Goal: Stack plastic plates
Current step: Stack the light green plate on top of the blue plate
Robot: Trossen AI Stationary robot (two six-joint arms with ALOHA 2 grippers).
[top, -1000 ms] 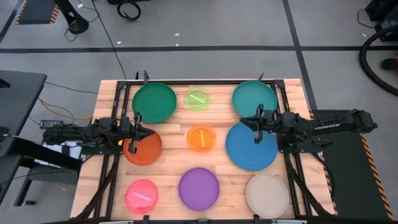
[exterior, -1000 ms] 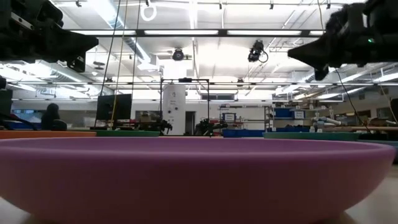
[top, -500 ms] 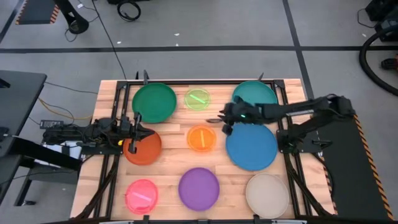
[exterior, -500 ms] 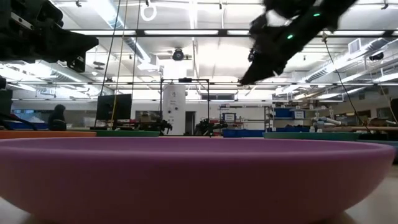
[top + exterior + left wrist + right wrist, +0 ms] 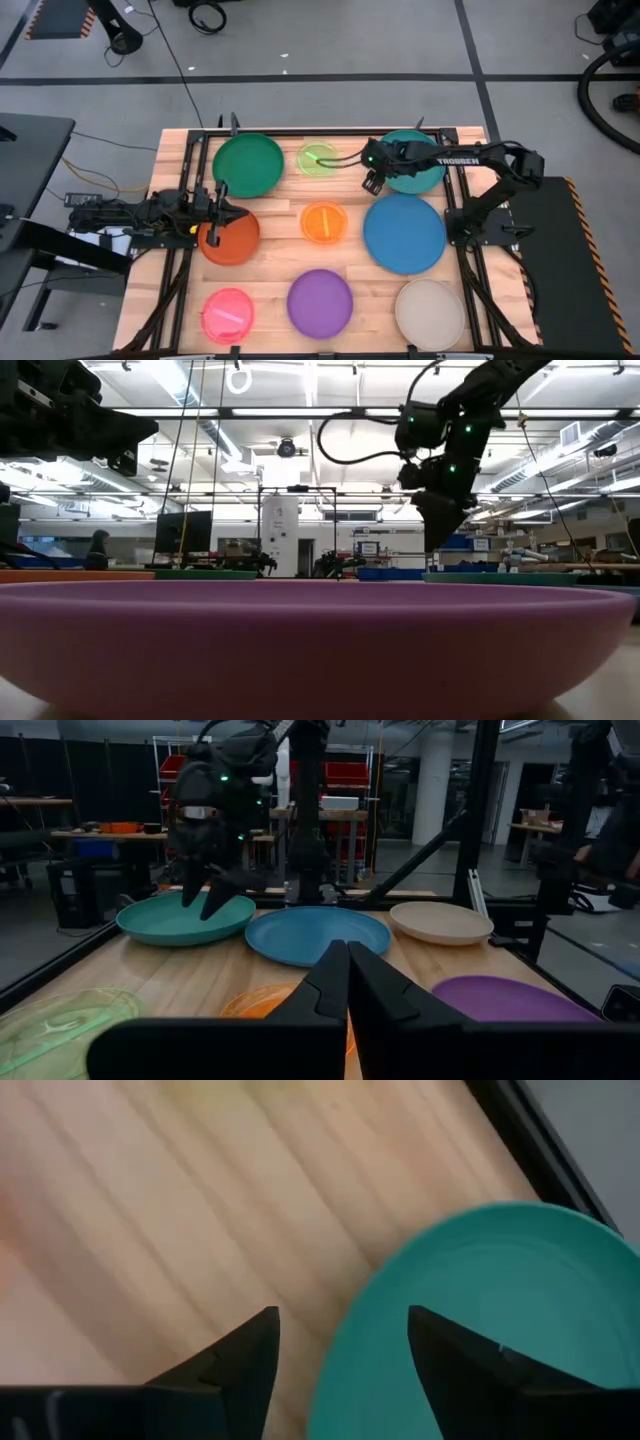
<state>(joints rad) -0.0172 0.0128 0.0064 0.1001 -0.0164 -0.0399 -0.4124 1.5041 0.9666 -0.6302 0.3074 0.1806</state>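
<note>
Nine plastic plates lie apart on the wooden table: dark green (image 5: 248,165), lime green (image 5: 318,159), teal (image 5: 415,158), orange (image 5: 323,222), blue (image 5: 404,233), red-orange (image 5: 238,242), pink (image 5: 228,313), purple (image 5: 320,302) and beige (image 5: 429,312). My right gripper (image 5: 372,172) points down over the teal plate's left rim (image 5: 400,1310). It is open, one finger on either side of that rim, and does not touch it. My left gripper (image 5: 224,211) hovers shut above the red-orange plate, holding nothing.
A black metal frame (image 5: 455,165) runs along the table's edges, and the arm bases stand at the left and right sides. Strips of bare wood (image 5: 360,200) lie between the plates. The low view's lower part is mostly filled by the purple plate's wall (image 5: 300,650).
My right gripper has left its spot over the blue plate's far rim. It has swung toward the table's left and far edge, tipped its fingers downward, come down over the teal plate's left rim and opened. No plate has moved.
</note>
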